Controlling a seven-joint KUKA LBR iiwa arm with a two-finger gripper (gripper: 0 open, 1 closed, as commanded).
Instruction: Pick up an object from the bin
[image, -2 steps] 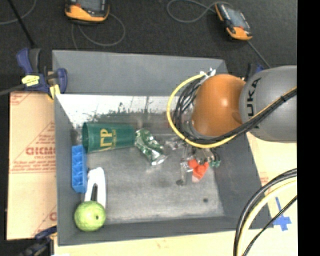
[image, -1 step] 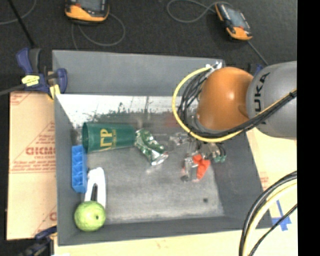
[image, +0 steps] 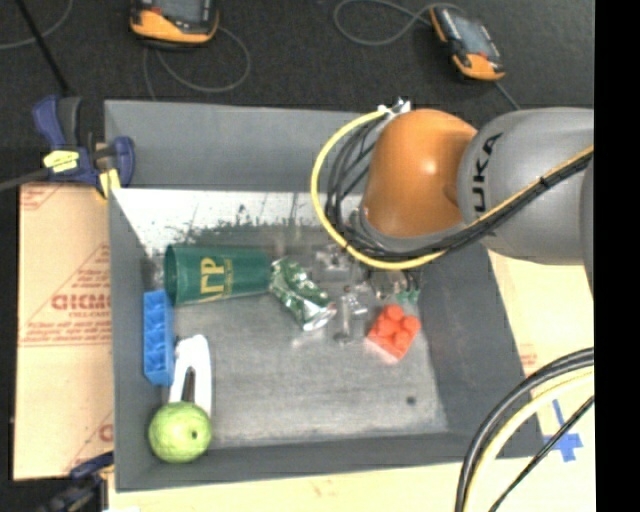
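I read the gripper low over the middle of the bin. The crumpled green wrapper lies just beside it on the view's left, and the red block just beside it on the right. I cannot tell whether the gripper is open or closed.

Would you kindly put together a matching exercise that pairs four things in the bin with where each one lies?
Things:
1. green cup
2. blue brick
3. green apple
4. red block

Places:
A. bottom-left corner of the bin in the camera view
B. just right of the gripper
C. on its side near the far wall
D. along the left wall

Pairs: 1-C; 2-D; 3-A; 4-B
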